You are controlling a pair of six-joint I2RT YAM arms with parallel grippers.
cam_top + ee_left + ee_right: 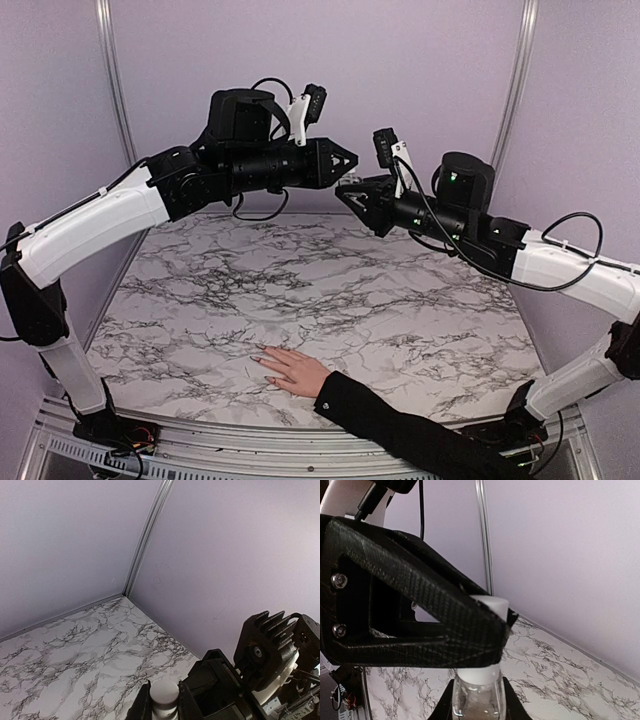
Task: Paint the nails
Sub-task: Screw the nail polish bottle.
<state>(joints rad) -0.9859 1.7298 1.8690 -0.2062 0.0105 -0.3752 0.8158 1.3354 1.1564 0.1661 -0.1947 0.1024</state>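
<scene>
Two closed grips meet above the far marble table (400,300): the right gripper (342,190) holds a clear bottle (475,700), the left gripper (352,160) pinches its white cap (164,694), the nails (260,350) lying flat at the near edge.

Around the pale hand in a black sleeve (293,371), the white, black-veined marble tabletop (330,290) lies bare (save sleeve-side). High beyond it, the black left gripper (350,161) and right gripper (342,190), joined on a clear white-capped bottle (477,700), bar passage.

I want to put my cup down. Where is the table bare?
The marble table lies bare from the back walls to the hand at its near edge. Crowded only overhead, far middle: left gripper and right gripper meet on a bottle.
</scene>
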